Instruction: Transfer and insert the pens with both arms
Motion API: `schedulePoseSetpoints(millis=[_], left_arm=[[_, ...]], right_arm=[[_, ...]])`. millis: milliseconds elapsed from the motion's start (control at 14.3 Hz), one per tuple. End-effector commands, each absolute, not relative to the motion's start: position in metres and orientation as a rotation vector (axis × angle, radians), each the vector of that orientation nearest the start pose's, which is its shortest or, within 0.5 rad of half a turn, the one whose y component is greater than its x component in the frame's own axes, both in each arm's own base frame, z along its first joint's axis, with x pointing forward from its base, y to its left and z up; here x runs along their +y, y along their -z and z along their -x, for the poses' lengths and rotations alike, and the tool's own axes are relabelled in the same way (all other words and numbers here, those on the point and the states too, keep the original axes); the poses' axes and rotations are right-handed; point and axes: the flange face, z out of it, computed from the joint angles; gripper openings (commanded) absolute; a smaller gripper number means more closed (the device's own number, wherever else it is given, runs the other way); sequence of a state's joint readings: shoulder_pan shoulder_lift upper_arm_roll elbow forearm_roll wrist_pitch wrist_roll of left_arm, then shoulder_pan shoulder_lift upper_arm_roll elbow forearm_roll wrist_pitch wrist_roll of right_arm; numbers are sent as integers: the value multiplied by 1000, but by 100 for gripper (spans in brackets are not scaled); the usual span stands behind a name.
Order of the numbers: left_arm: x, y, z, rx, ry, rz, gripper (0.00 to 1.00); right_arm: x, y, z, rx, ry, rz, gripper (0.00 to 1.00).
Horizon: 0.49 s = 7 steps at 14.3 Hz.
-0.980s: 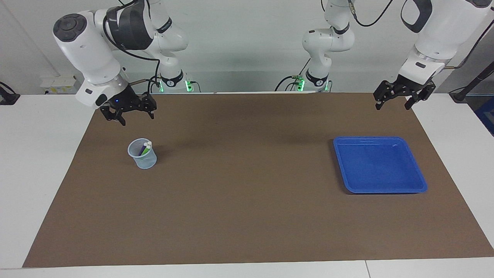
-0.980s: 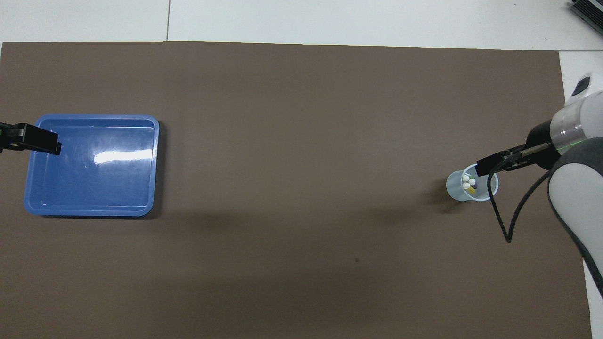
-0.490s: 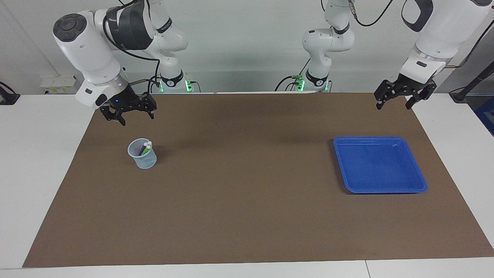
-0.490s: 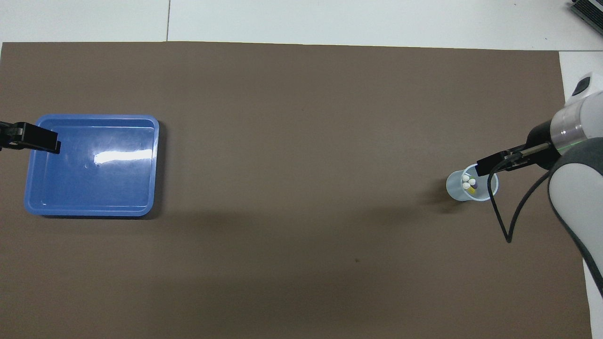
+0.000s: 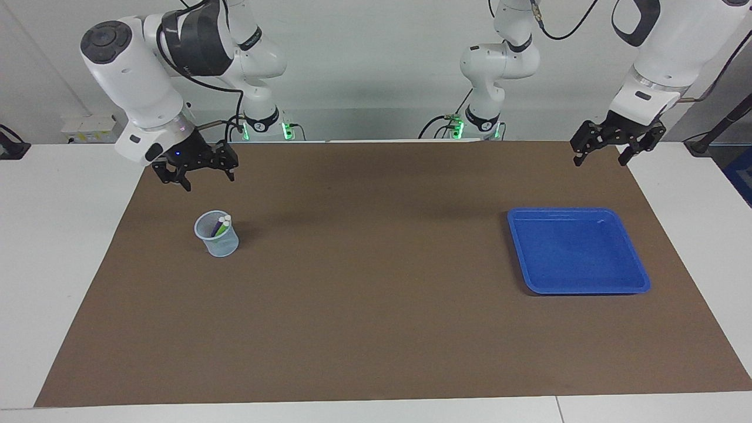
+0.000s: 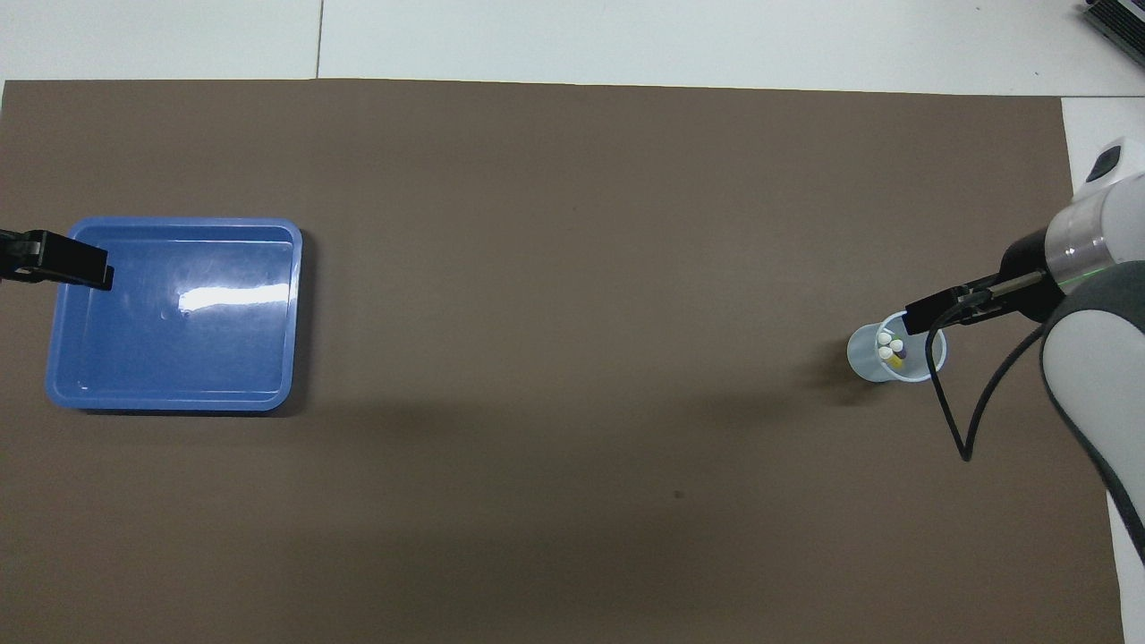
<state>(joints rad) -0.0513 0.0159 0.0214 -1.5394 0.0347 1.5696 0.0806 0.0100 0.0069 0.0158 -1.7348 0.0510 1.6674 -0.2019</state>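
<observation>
Pens [image 5: 221,225] stand bunched in a clear cup [image 5: 217,235] at middle left of the facing view, pale ends up, exactly where they stood a second ago. Since then the left gripper [image 5: 606,154], upper right and empty with fingers wide, has lifted slightly; the right gripper [image 5: 204,176], also wide and empty, hangs unmoved above the cup. Only the overhead view shows three pale tips plus yellow and purple barrels [image 6: 893,351]. The blue tray [image 5: 637,281] is empty.
</observation>
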Motion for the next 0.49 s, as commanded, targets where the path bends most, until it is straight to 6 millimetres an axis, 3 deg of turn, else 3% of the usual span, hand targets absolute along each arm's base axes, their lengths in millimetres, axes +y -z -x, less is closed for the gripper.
schedulePoseSetpoints(millis=[0,420], left_arm=[[-15,-634,-559,167,25,3112,100],[-16,-632,-559,172,21,3112,100]], right_arm=[[18,-551,-551,-307,-89,3075,100],[18,-551,-551,-304,-92,3075,100]])
